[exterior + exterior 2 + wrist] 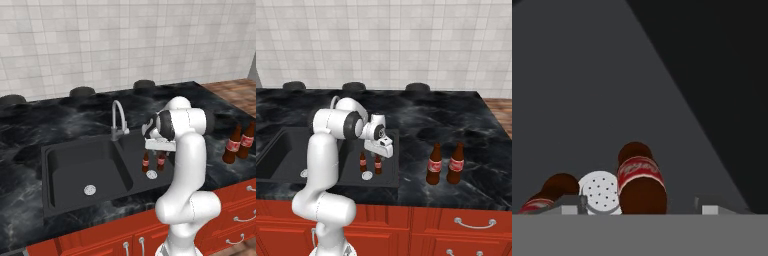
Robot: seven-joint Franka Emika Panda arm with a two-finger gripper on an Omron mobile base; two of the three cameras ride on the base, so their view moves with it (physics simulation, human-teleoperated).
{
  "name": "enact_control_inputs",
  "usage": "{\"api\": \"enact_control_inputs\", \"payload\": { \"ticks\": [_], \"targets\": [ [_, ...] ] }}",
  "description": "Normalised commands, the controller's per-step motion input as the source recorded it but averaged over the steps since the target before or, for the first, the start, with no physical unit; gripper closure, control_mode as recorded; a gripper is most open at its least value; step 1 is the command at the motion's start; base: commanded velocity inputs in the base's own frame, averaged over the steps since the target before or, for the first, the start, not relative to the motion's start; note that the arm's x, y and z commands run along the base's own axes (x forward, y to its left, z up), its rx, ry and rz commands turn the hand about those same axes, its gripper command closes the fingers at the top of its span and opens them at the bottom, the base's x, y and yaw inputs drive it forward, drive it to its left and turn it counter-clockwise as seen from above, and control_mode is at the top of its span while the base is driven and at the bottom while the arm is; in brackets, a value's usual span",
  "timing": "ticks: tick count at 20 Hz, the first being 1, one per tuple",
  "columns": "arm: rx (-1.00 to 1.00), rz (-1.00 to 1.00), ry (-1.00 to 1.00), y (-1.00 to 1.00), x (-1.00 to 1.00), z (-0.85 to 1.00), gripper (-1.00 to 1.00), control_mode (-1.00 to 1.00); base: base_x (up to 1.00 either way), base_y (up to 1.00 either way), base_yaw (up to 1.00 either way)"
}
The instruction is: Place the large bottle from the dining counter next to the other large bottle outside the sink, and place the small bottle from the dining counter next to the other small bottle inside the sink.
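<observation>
sink [75, 170], frame centre: right basin holds two small bottles [370, 164] upright, flanking the silver drain [599, 192]. two large bottles [445, 164] stand side by side on the tabletop [456, 125], right of frame. end effector [377, 156] above the small pair, fingers apart around one bottle, not clamped.
</observation>
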Motion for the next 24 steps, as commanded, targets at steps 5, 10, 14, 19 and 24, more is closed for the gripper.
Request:
{"api": "enact_control_inputs", "payload": {
  "ticks": [5, 10, 14, 19, 24],
  "targets": [
    [0.00, 0.00, -0.02, 0.00, 0.00, 0.21, -1.00, -1.00, 0.00, 0.00, 0.00],
    [0.00, 0.00, -0.10, 0.01, 0.00, 0.51, -1.00, -1.00, 0.00, 0.00, 0.00],
    [0.00, 0.00, -0.05, 0.08, 0.09, 0.49, -1.00, -1.00, 0.00, 0.00, 0.00],
    [0.00, 0.00, -0.06, 0.09, 0.05, 0.52, -1.00, -1.00, 0.00, 0.00, 0.00],
    [-0.01, 0.00, -0.01, 0.03, 0.00, 0.51, -1.00, -1.00, 0.00, 0.00, 0.00]
  ]
}}
